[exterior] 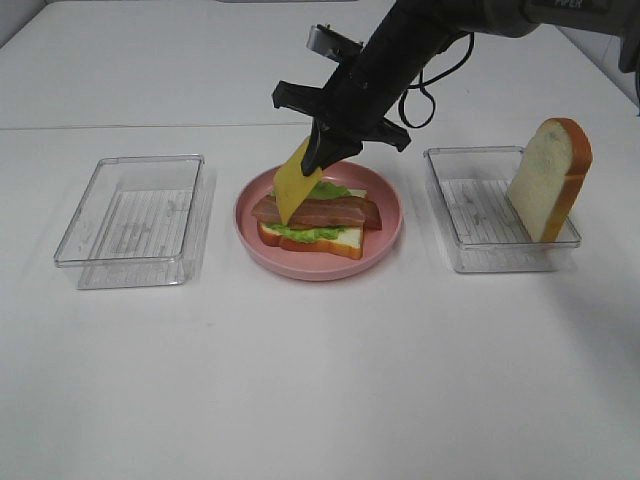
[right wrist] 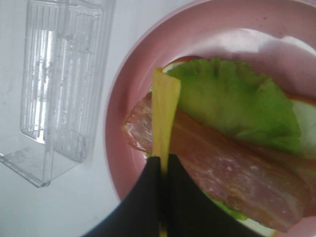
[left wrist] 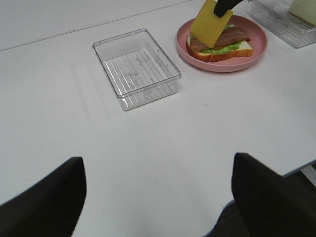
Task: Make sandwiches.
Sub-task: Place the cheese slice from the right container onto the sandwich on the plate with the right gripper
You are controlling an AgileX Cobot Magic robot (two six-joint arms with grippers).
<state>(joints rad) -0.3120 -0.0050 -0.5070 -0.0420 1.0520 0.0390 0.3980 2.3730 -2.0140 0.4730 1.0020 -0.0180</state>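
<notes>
The right tool (exterior: pixel 318 158), clenched on a yellow cheese slice (exterior: pixel 292 188), holds it tilted over the open sandwich (exterior: pixel 320 228) of bread, lettuce and bacon on the pink plate (exterior: pixel 320 271) at mid-worktop. A second bread slice (exterior: pixel 548 180) leans upright in the clear tray (exterior: pixel 470 250) toward the worktop's right edge. The left tool (left wrist: pixel 158 165) hangs released, well apart from the plate.

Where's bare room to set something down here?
Free: the table in front of the pink plate, and the left tray. Crowded: the right tray holding a bread slice, and the plate, under the right gripper's cheese slice.
</notes>
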